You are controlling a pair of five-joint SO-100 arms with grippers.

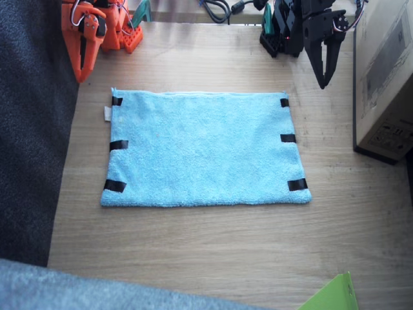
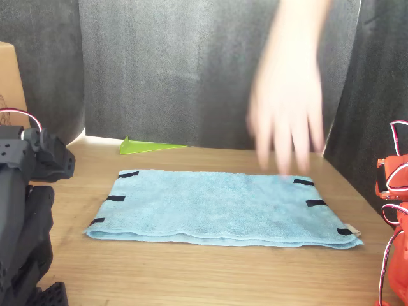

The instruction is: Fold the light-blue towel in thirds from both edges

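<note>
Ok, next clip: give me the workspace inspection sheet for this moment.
Surface: wooden table, bare around the towel.
Job's things: light-blue towel flat, unfolded; black tape strips on both short sides.
Clutter: lime-green sheet at the table edge; cardboard box.
Grippers: left gripper and right gripper both off the towel, looking shut.
Cables: some behind the arms.
Surroundings: blurred hand over the towel in the front view.

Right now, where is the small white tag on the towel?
In the fixed view, the white tag sticks out from the light-blue towel at its far corner nearest the orange arm.
</note>
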